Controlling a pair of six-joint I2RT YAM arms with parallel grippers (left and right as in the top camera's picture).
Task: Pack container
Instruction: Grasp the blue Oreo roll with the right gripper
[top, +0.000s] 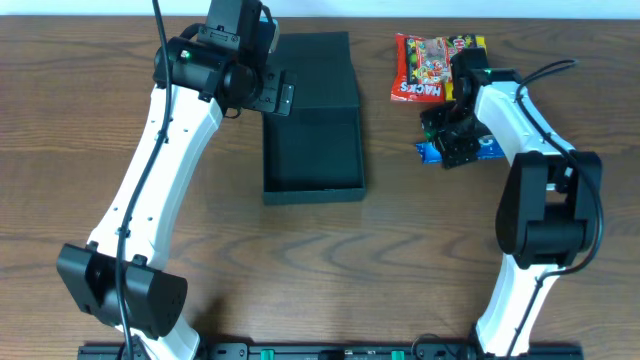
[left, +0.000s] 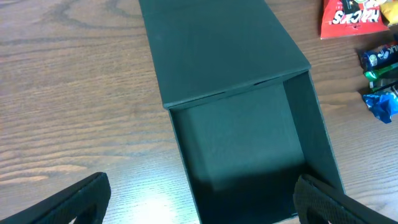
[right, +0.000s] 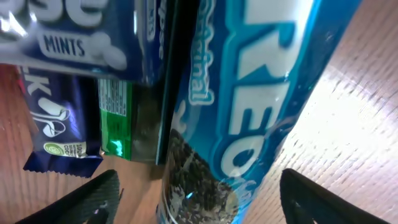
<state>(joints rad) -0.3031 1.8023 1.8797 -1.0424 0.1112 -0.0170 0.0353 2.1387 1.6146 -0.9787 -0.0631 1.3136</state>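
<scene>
Right of the open container (top: 312, 120), my right gripper (right: 208, 199) hovers over the Oreo packet (right: 249, 112), jaws apart, and I fear closing snags the mints packet (right: 68, 37) beside it; my left gripper (left: 205, 202) gapes over the container.

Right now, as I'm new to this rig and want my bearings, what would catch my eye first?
The dark open container lies mid-table, its inside bare, its lid flap laid back on the far side, with the left gripper open above it. To its right, a red packet lies at the back, and the right gripper, fingers apart, hangs over a blue Oreo packet.
</scene>
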